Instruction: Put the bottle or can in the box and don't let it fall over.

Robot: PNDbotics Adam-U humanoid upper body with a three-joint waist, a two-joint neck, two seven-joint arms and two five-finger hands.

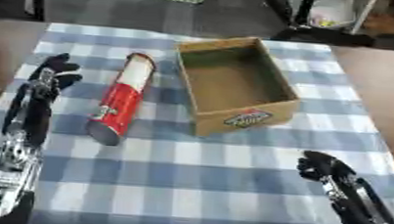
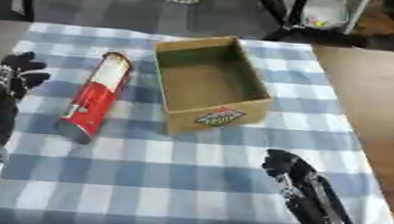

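The box (image 1: 236, 82) carries a logo on its near wall, and the can (image 1: 121, 98) a label; neither is legible.

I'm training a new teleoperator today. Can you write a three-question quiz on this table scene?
1. True or false: the red can stands upright.
2. Multiple choice: the cardboard box is (A) holding the can, (B) empty, (C) closed with a lid.
3. Fill in: the can lies on the box's ____ side, nearer the ____ hand.

Key
1. False; it lies on its side on the checked cloth.
2. B.
3. Left; left hand. The right hand is near the lower right corner, holding nothing.
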